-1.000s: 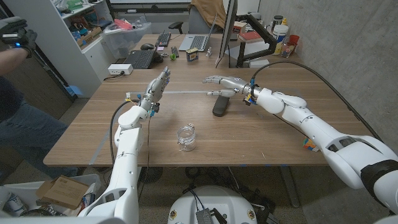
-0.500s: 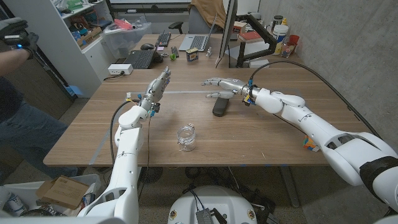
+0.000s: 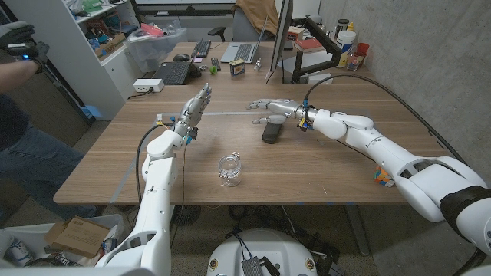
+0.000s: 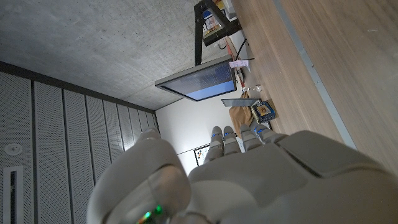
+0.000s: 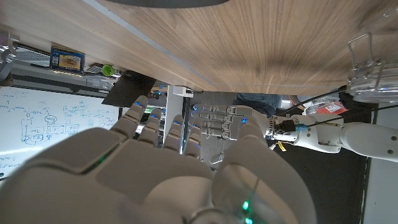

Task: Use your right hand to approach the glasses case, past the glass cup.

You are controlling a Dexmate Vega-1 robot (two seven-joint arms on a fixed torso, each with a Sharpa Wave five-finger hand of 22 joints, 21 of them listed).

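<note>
The dark glasses case (image 3: 271,131) lies on the wooden table (image 3: 322,165), past the middle. My right hand (image 3: 272,108) hovers just over its far end, fingers spread and pointing to the left, holding nothing. The glass cup (image 3: 229,170) stands nearer the front edge, to the left of my right forearm and apart from it. In the right wrist view the cup (image 5: 372,70) shows at the picture's edge and the case (image 5: 165,2) is a dark strip beyond my right hand (image 5: 168,174). My left hand (image 3: 195,107) is raised over the table with fingers straight and apart, empty.
A small coloured cube (image 3: 380,178) lies by my right forearm. A monitor (image 3: 281,38), keyboard (image 3: 176,72), laptop (image 3: 243,52) and white box (image 3: 146,85) crowd the far side. A person (image 3: 19,115) stands at the left.
My right hand has slid a little to the left and slightly lower over the glasses case. The left hand, the cup and the case have not moved.
</note>
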